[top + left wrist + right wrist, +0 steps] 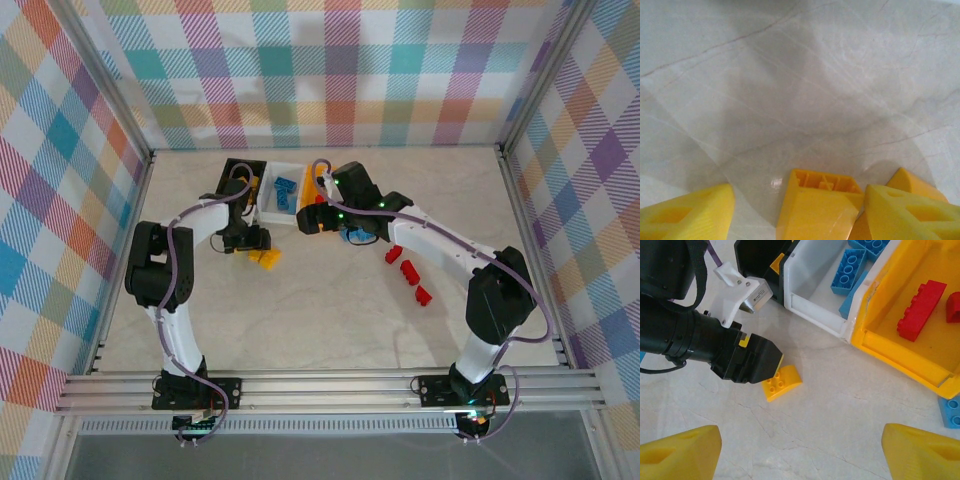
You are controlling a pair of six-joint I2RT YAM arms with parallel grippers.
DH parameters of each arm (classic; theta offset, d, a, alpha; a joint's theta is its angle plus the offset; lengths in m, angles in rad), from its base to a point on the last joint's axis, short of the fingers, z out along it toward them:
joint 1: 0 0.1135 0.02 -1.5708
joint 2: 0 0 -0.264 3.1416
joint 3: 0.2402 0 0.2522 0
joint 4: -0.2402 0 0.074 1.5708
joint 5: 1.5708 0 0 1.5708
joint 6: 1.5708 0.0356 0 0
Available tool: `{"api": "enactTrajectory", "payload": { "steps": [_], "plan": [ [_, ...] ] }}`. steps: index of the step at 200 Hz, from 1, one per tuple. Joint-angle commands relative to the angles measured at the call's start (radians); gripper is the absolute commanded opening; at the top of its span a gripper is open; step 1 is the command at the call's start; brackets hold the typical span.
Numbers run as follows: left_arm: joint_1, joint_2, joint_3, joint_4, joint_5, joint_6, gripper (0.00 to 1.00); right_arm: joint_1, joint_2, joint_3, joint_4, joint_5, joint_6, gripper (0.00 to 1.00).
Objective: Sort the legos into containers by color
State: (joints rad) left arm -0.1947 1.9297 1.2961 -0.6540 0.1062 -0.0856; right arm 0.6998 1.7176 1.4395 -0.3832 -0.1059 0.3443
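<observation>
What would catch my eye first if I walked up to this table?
The left claw hangs over a yellow brick on the table, a finger each side. Just beyond stand a black bin, a white bin holding blue bricks and a yellow-orange bin holding red bricks. Three loose red bricks lie farther right.

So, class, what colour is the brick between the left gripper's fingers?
Yellow brick; best in left wrist view.

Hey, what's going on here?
A color-sorting job is under way. The left gripper straddles a yellow brick on the table, not yet gripping it. The right gripper hovers open nearby. Blue bricks lie in the white bin, red ones in the yellow-orange bin; more red bricks wait on the table.
</observation>
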Motion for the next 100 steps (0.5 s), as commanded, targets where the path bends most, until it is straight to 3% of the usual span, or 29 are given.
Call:
{"api": "enactTrajectory", "payload": {
  "steps": [1, 100],
  "plan": [
    [-0.015, -0.014, -0.038, -0.140, 0.000, 0.010, 0.67, 0.010, -0.025, -0.022, 0.026, 0.006, 0.018, 0.84],
    [-0.029, 0.030, 0.061, -0.187, -0.014, 0.024, 0.40, 0.016, -0.050, -0.039, 0.014, 0.024, -0.007, 0.84]
  ]
}}
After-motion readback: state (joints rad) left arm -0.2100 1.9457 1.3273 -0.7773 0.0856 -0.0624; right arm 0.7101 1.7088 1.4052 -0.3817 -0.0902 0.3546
